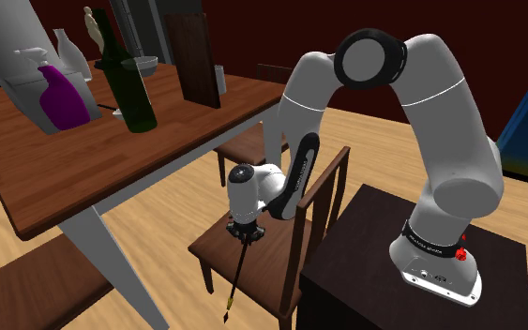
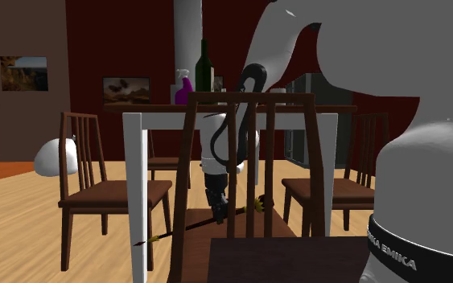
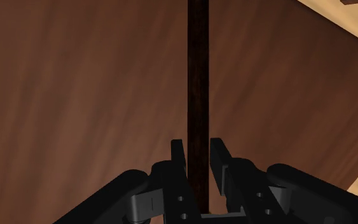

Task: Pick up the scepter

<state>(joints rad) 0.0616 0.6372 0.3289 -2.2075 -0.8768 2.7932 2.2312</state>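
From the shoulder view, the end effector points down over a brown chair seat; the scepter, a thin dark rod with a gold tip, runs out from beneath it past the seat's edge. In the second exterior view the rod stretches away to either side of the end effector. In the wrist view its fingers stand open on either side of the scepter, the seat just beyond

"EMIKA" in white on the arm's black base band.
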